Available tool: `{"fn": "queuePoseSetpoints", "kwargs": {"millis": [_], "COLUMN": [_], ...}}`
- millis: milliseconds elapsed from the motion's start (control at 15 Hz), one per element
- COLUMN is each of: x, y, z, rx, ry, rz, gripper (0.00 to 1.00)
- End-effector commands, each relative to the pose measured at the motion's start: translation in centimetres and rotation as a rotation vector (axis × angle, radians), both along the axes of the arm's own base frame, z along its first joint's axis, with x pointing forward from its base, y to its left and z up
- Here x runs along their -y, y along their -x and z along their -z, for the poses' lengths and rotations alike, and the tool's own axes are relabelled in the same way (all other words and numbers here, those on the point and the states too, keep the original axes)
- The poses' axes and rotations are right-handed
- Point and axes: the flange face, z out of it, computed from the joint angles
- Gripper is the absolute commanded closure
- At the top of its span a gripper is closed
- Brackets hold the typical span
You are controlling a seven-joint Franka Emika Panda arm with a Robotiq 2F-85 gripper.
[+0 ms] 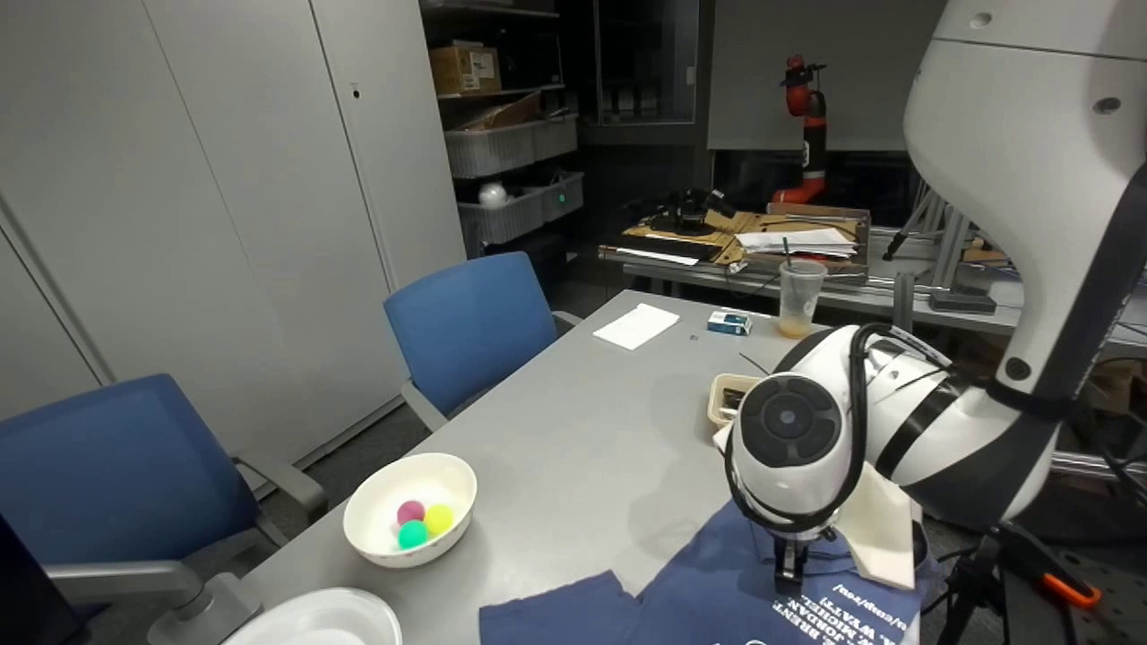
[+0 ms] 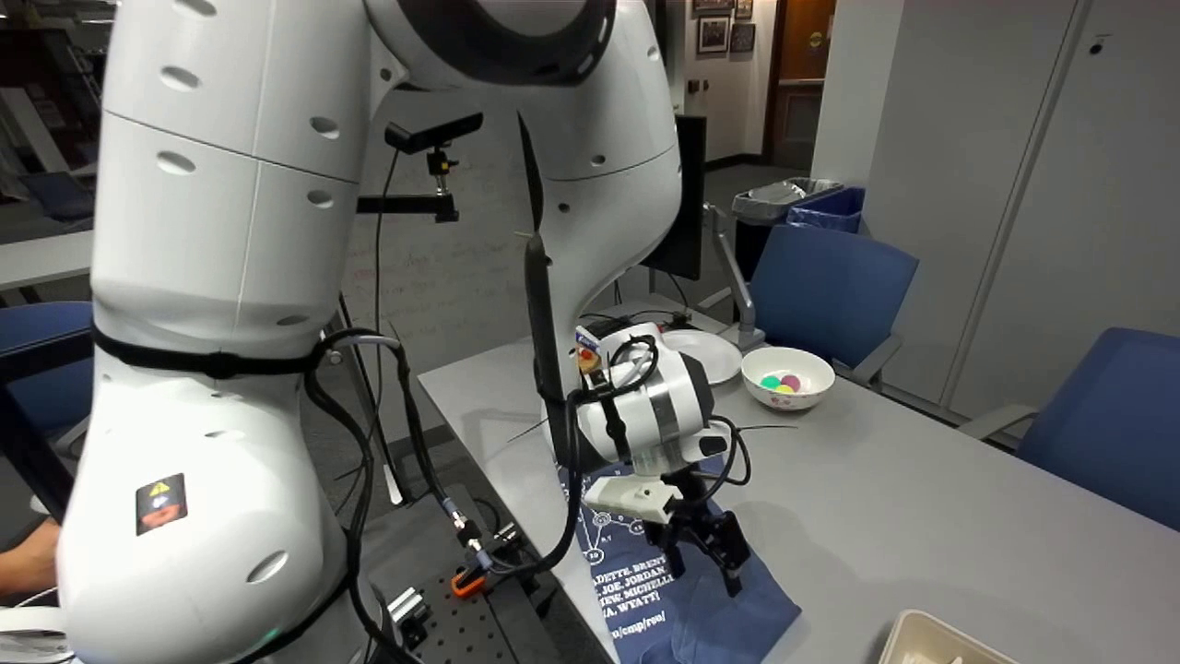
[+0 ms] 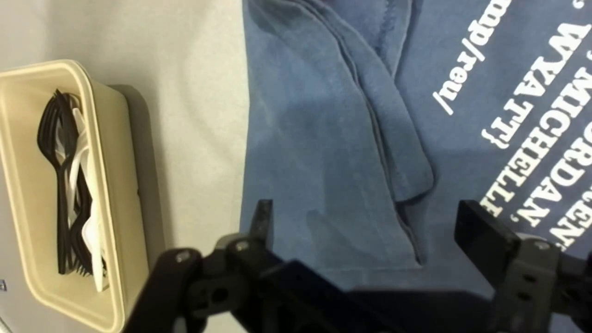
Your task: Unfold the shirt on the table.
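Note:
The navy shirt lies on the light grey table, near the edge on the robot's side. It shows its white lettering in both exterior views. In the wrist view, part of the shirt is folded over onto the printed body, with layered edges running between the fingers. My gripper is open, with its two fingertips wide apart and nothing between them but shirt below. It points down over the shirt in both exterior views. Whether the fingertips touch the cloth cannot be told. The arm hides part of the shirt.
A cream bin of plastic cutlery stands beside the shirt. A white bowl with coloured balls and a white plate are on the table. A plastic cup, small box and white paper sit at one end.

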Motion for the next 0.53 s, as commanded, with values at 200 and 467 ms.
{"fn": "queuePoseSetpoints", "kwargs": {"millis": [200, 467], "x": [1.7, 2.8], "y": [-0.9, -0.7], "z": [1.9, 1.7], "rx": [0.019, 0.019], "ry": [0.026, 0.061], "rz": [-0.007, -0.013], "gripper": [0.00, 0.00]}}
